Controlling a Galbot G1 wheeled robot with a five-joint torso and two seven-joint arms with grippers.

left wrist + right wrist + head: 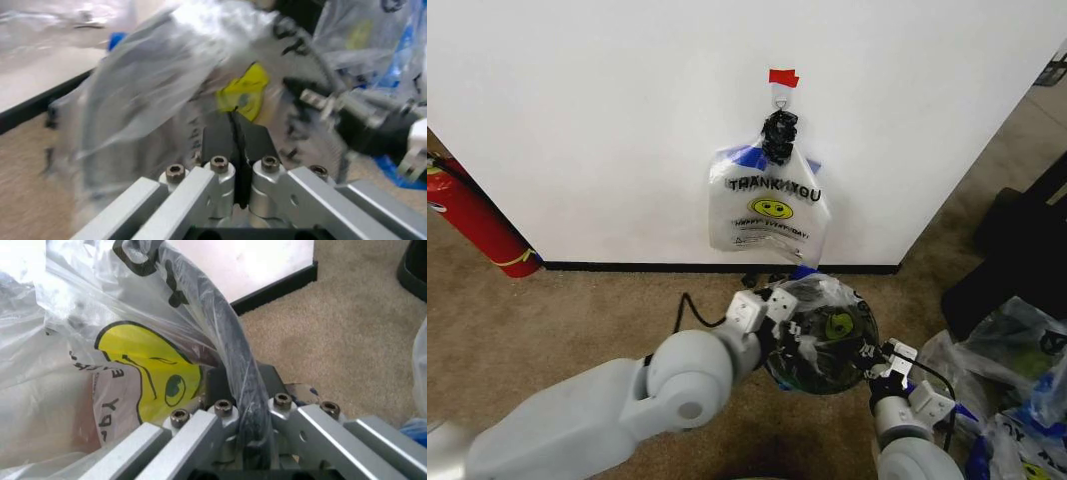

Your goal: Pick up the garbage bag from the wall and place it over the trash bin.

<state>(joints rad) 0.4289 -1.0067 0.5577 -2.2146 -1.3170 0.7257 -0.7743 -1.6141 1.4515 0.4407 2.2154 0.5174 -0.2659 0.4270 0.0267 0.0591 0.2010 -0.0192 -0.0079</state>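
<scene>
A garbage bag with "THANK YOU" lettering and a yellow smiley hangs from a hook on the white wall under a red tape strip. Below it on the carpet stands the trash bin, with a second garbage bag of the same kind draped over its mouth. My left gripper is at the bin's left rim, shut but empty above the bag's film, fingers pressed together. My right gripper is at the right rim, shut on the film over the dark rim, beside the smiley.
A red fire extinguisher leans at the wall on the left. Lumpy clear bags and a large rigid black object crowd the floor on the right. A black cable loops by the left wrist. Open carpet lies to the left.
</scene>
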